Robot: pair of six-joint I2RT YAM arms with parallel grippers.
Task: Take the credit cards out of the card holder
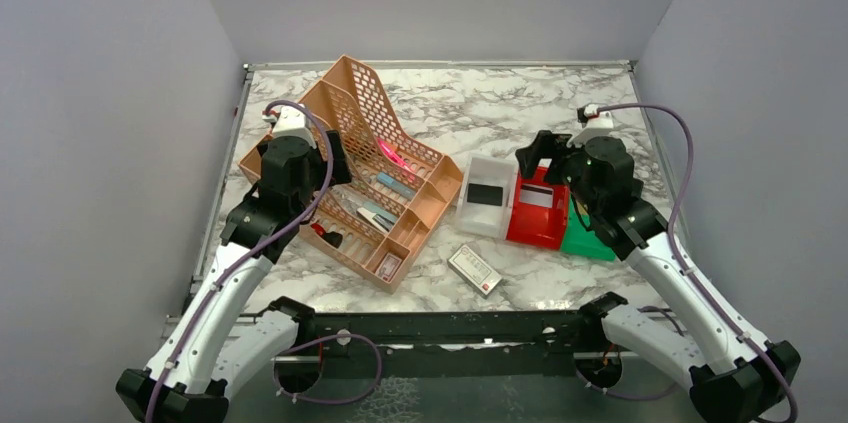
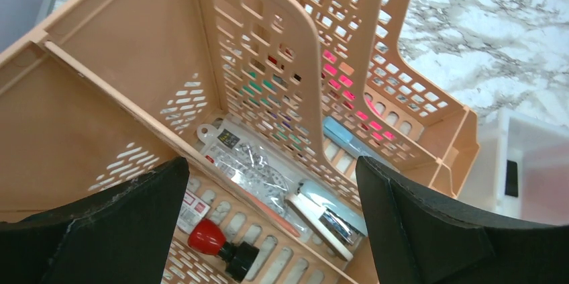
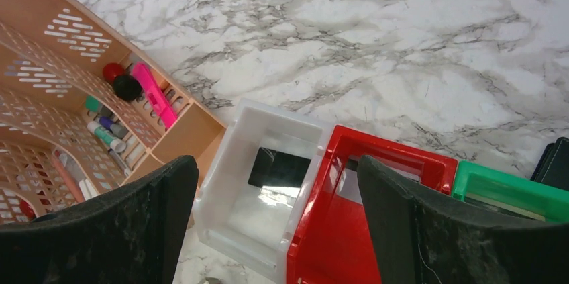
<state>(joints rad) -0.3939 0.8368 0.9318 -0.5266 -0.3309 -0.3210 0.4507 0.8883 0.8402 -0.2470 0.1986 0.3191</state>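
Right of centre, row of small bins: black card (image 1: 485, 194) lies flat on the floor of the white bin (image 1: 482, 223). A grey-white card (image 1: 537, 198) with a dark stripe sits in the red bin (image 1: 535, 233), which touches the white one. Both look like loose credit cards, so at least two appear to be out.

Card holder: not surely found. A dark edge (image 3: 555, 163) shows past the green bin (image 1: 592, 246) at the margin of the right wrist view. Whether that is the holder I cannot tell, and the right arm covers that spot from above.

Right gripper (image 3: 272, 170): jaws spread wide, nothing between them, poised above the seam of the white and red bins. Both cards lie below it, the black one toward its left finger and the striped one toward its right. Each card's long axis runs roughly across the table, left to right. If the dark edge is the holder, it lies off to this gripper's right, beyond the green bin.

Left gripper (image 2: 272, 166): also wide and empty, over the peach organiser (image 1: 350, 93), well apart from the bins. The right arm is clearly nearer, so the next reach is likely its job.

Small whitish case (image 1: 474, 270) lies alone on the marble table (image 1: 500, 103), near the bins' front edge.
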